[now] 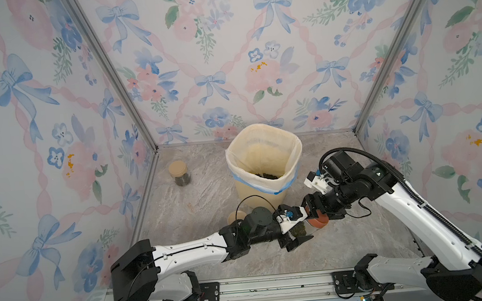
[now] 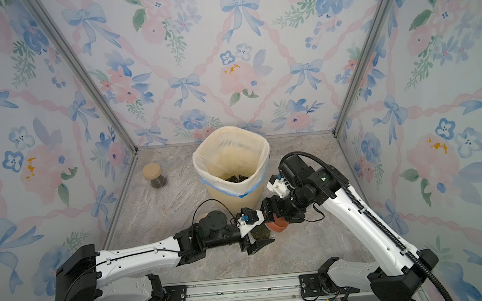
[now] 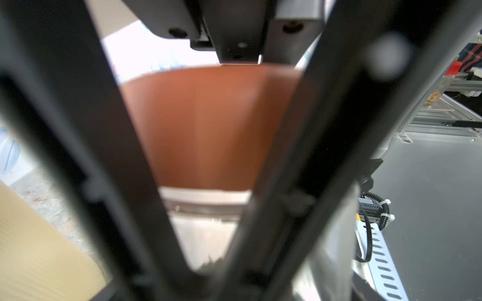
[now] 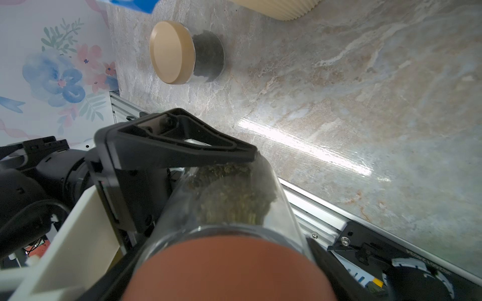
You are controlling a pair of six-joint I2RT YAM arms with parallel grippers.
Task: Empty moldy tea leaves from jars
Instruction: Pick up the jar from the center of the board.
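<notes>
Two pincers held a clear round glass jar (image 4: pixel 276 208) of dark moldy tea leaves (image 4: pixel 234 198) over the tabletop (image 1: pixel 196 202), the left pincer (image 1: pixel 302 230) clamping glass, the right pincer (image 1: pixel 315 214) clamping its reddish-brown lid (image 4: pixel 229 271), which seemingly needed twisting off next.

marble tabletop (image 1: pixel 202 196) bearing bin (image 1: pixel 248 191), jar (image 1: pixel 180 173)

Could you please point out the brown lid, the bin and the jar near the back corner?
Brown lid (image 1: pixel 320 222): in a top view, on its exposed side.
Bin (image 1: pixel 246 190): in a top view, on its front wall.
Corner jar (image 1: pixel 177 167): in a top view, on its tan lid.
</notes>
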